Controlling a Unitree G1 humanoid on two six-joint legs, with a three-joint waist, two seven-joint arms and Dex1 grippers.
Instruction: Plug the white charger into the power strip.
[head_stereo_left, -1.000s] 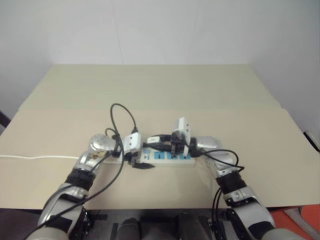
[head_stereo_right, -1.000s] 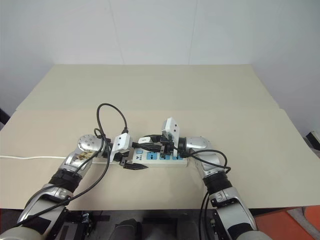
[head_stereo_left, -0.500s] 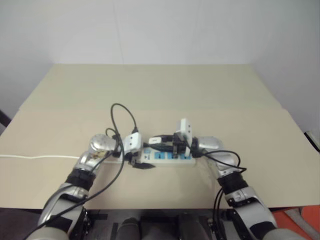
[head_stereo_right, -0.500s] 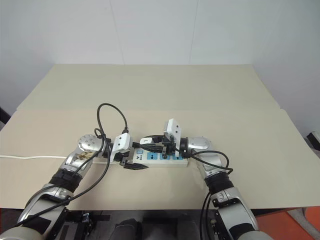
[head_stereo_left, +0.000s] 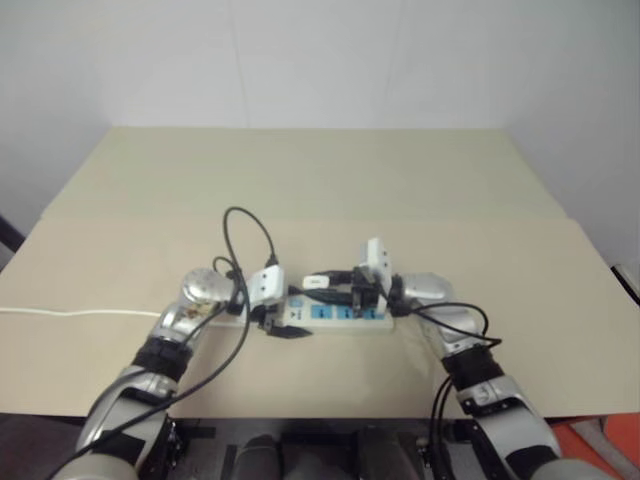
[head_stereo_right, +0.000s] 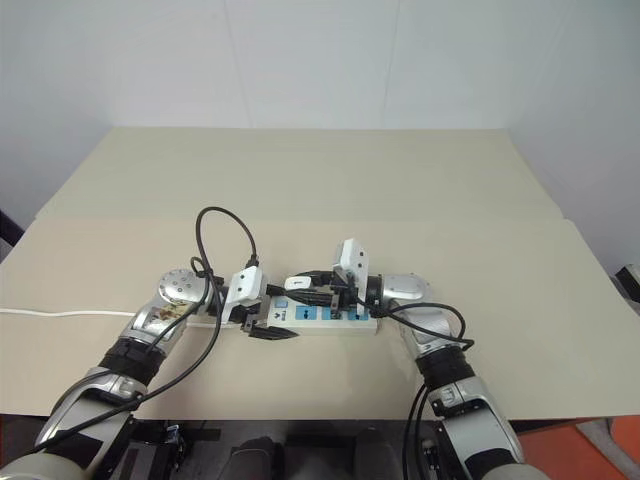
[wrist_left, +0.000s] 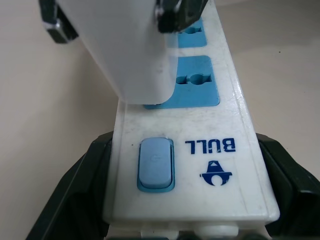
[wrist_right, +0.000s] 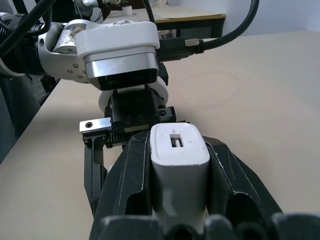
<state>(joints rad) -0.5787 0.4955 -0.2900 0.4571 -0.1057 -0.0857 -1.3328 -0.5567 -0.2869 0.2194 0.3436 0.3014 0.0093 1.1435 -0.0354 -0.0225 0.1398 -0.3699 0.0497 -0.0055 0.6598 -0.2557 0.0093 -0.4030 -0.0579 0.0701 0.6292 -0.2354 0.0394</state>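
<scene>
The power strip (wrist_left: 200, 150) lies on the tan surface (head_stereo_left: 400, 180), its switch end clamped between the left fingers (wrist_left: 75, 200). The right fingers (wrist_right: 125, 185) are clamped on the white charger (wrist_right: 179, 165), held over the strip's blue sockets

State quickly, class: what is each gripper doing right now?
Left gripper: shut on the power strip, at its switch end.
Right gripper: shut on the white charger.
</scene>
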